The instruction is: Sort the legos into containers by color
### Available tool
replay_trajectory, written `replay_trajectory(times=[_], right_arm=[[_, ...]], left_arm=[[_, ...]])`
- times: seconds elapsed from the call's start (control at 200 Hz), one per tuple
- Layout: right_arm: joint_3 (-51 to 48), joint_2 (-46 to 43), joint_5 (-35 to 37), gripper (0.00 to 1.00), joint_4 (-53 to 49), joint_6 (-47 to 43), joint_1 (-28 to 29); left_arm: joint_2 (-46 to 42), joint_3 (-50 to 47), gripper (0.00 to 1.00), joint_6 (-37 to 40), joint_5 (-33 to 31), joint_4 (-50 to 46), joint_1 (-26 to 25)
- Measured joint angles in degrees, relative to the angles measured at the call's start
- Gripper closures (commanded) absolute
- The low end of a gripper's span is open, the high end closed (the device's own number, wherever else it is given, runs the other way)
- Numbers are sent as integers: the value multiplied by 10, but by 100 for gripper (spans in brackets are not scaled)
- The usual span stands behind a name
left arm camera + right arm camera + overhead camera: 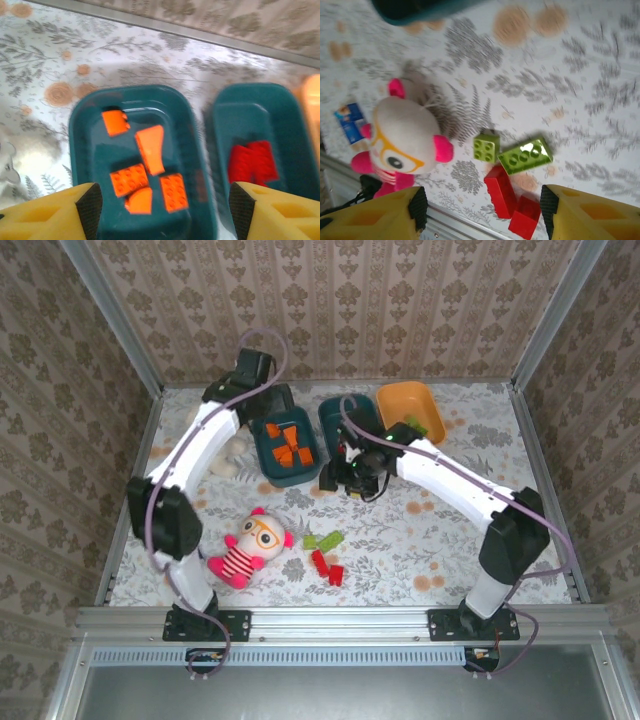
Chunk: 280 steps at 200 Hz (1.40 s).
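Observation:
Several orange legos [150, 150] lie in the left teal bin [85, 125], and red legos [252, 162] lie in the second teal bin [285, 115]. My left gripper [162, 210] hovers open and empty above the left bin [290, 475]. The orange bin [400, 405] at the back holds a green lego [415, 425]. On the table lie two lime green legos [486, 146] [525, 155] and two red legos [501, 190] [525, 217]. My right gripper [482, 210] hangs open above them, holding nothing; it shows in the top view [345, 475] beside the middle teal bin [335, 420].
A pink striped plush doll [250, 545] lies just left of the loose legos [325, 552], close to the table's front rail. A white plush dog [225, 455] sits left of the left teal bin. Patterned walls enclose the table on three sides.

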Motion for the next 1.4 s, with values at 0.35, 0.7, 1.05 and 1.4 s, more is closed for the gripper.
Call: replay_trajectory(times=[0.35,0.7,1.05,1.4], right_arm=[[-80,63,17,36,14,265,61],[-111,124,17,37,95,460,76],[-116,142,19,51,125,533,80],[-125,136,20,70,125,548,79]], left_arm=[[-327,-341,23,-5,111,23,-68],[-570,-460,19,5,201,-41,-87],[-586,-466,20,5,223,-67,-87],[-585,-466,20,5,233,-66,-89]])
